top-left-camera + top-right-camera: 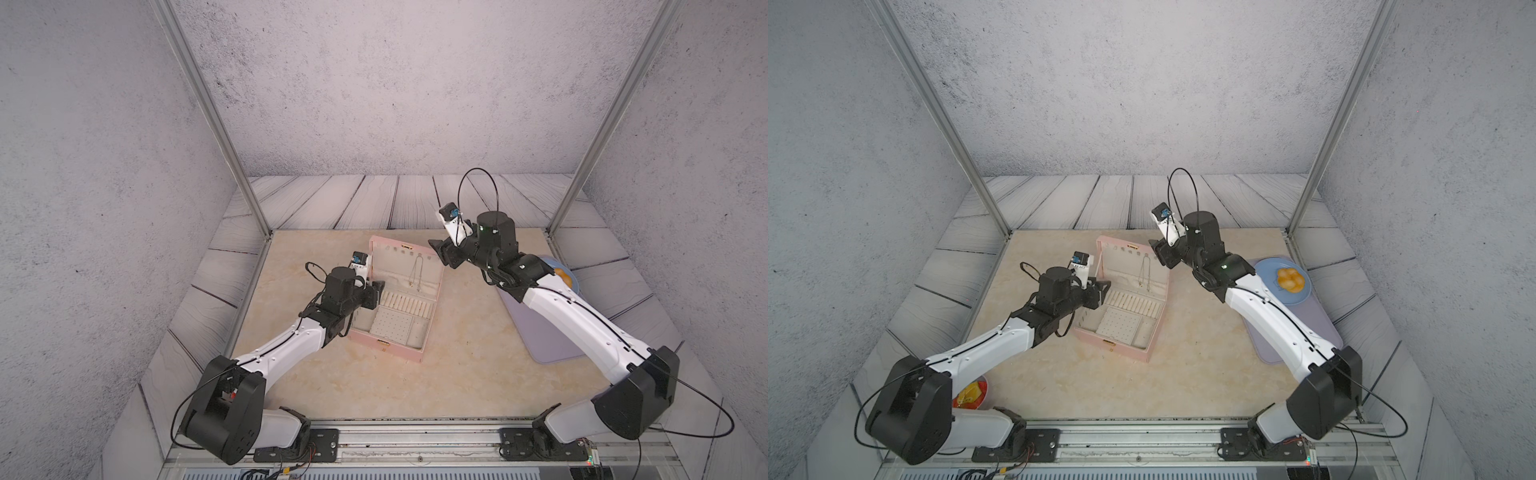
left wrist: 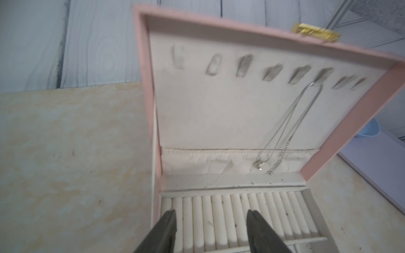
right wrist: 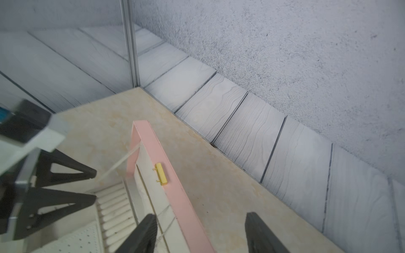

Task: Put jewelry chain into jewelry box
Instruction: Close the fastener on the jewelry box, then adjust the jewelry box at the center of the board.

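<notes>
Below your left hand's (image 2: pixel 211 213) spread fingers lie the ring rolls (image 2: pixel 274 210) of the jewelry box (image 2: pixel 143 65). Nothing is pinched, and the fingertips are well above the rolls, beside the box's near side wall.

Ahead of that hand the lid stands upright. The jewelry chain (image 2: pixel 286 142) hangs from a hook (image 2: pixel 323 75) on the lid's lining, well beyond the fingertips and off to one side. Its pendant rests against the gathered pocket (image 2: pixel 219 162) at the lid's foot.

Your right hand (image 3: pixel 200 215) is spread as well and holds nothing. The lid's top rim runs between its fingers, one on the lining side and one behind the lid, with the gold clasp (image 3: pixel 161 174) further along the rim ahead. Whether those fingers reach down around the rim or hover above it cannot be told.

Judging by how the chain hangs, it looks to be in place, so the step in hand is a clean retreat. Raise the right hand straight up off the rim before you swing it back. Leave its fingers wide, since the strands hang just under the inner one. Draw the left hand back along its own line, staying clear of the rolls and the side wall. A knock to the lid could shake the chain off its hook.
</notes>
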You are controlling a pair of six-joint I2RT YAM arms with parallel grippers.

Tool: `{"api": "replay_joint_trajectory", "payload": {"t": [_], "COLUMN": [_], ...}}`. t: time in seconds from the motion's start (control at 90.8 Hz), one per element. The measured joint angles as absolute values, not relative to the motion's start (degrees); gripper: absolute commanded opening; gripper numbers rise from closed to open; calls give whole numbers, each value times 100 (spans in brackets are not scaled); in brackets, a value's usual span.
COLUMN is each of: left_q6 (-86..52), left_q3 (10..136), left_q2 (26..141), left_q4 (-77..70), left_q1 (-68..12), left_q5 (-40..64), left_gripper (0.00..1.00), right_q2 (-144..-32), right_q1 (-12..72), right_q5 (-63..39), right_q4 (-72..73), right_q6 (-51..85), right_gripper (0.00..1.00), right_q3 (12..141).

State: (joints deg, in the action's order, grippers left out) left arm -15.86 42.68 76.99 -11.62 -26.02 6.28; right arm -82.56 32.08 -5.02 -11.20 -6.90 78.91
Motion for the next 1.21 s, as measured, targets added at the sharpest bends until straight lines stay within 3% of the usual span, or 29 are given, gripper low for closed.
{"api": "replay_joint_trajectory", "payload": {"t": [0.132, 0.33, 0.561, 0.749, 0.936, 1.046, 1.211], "left_q6": [-2233, -2912, -3229, -3046, -2512, -2112, -1433], "left_q3": [3815, 3459, 3439, 3271, 3448, 3514, 3551], "left_q2": [7507, 7413, 7542, 7338, 7642, 7474, 6281], "left_q4": [-812, -460, -316, -344, -231, 16, 16], "left_q1": [-2550, -2547, -2569, -3122, -3680, -3802, -3800], "left_q5": [263, 91, 843, 1466, 2038, 1844, 840], "left_gripper": [81, 83, 77, 76, 69, 69, 56], "right_q2": [-8176, -8176, -8031, -7861, -7771, -7671, -7603], "right_q1": [3208, 3208, 3208, 3208, 3208, 3208, 3205], "right_q5": [-666, -738, -707, -598, -438, -395, -451], "right_q4": [-967, -1096, -1092, -1094, -1166, -1214, -1059], "right_q6": [434, 1186, 1555, 1959, 2296, 2386, 2515], "right_gripper": [68, 69, 69, 57, 54, 51, 46], "right_q3": [7290, 6958, 6838, 6565, 6173, 6053, 5922]}}
